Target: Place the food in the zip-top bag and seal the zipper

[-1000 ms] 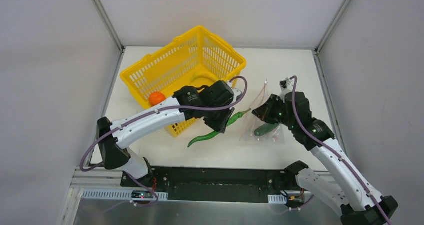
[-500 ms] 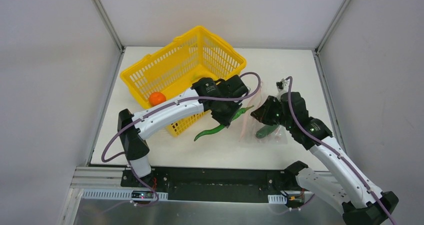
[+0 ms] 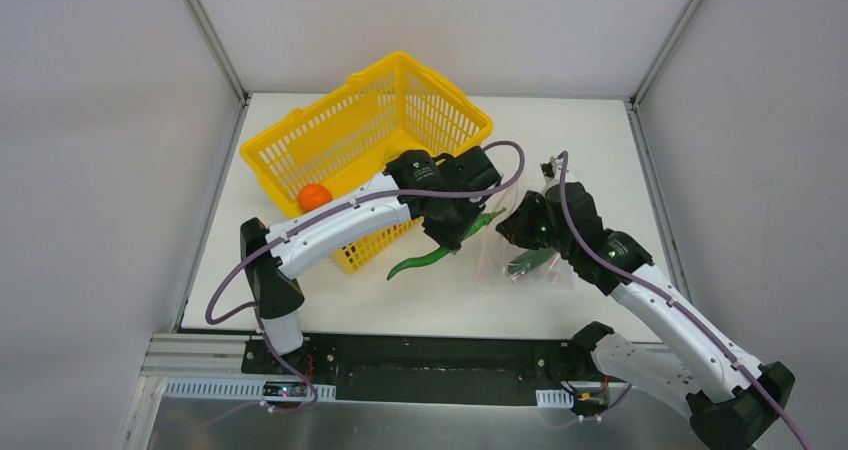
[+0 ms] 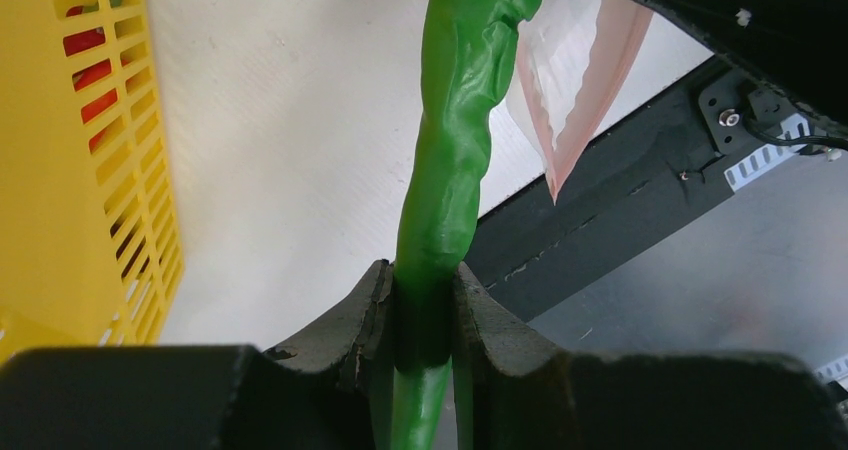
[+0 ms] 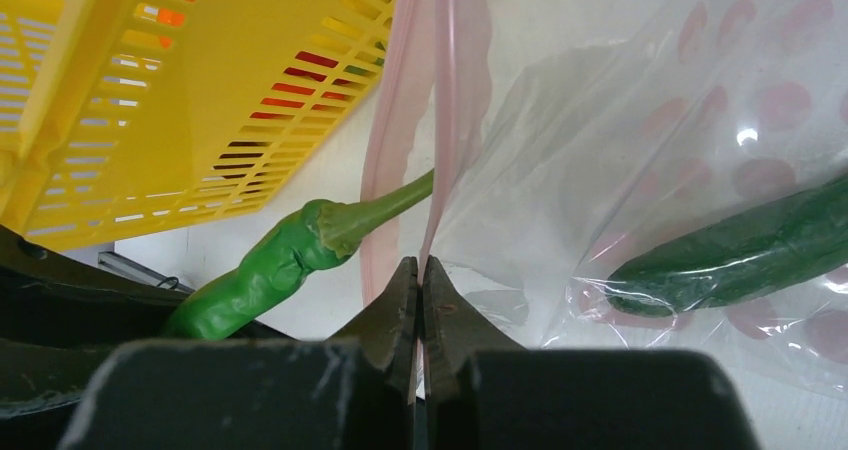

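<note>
My left gripper [image 4: 425,300] is shut on a long light green pepper [image 4: 455,140], held above the table. The pepper's stem end points at the mouth of the zip-top bag [image 3: 520,260]. My right gripper [image 5: 421,280] is shut on the pink zipper [image 5: 445,90] and holds that edge of the bag up. In the right wrist view the light green pepper's stem [image 5: 400,195] reaches the pink strip. A dark green cucumber [image 5: 740,245] lies inside the dotted bag [image 5: 620,120]. An orange fruit [image 3: 314,196] sits in the basket.
The yellow basket [image 3: 330,140] stands tilted at the back left, close behind my left arm. Red pieces show through its slats [image 4: 85,70]. The table's near edge and a black rail [image 3: 430,355] lie just below the bag.
My left arm has carried the light green pepper slightly to the right, near the bag's mouth. My right gripper has barely moved with the bag's edge, and the bag looks much the same.
</note>
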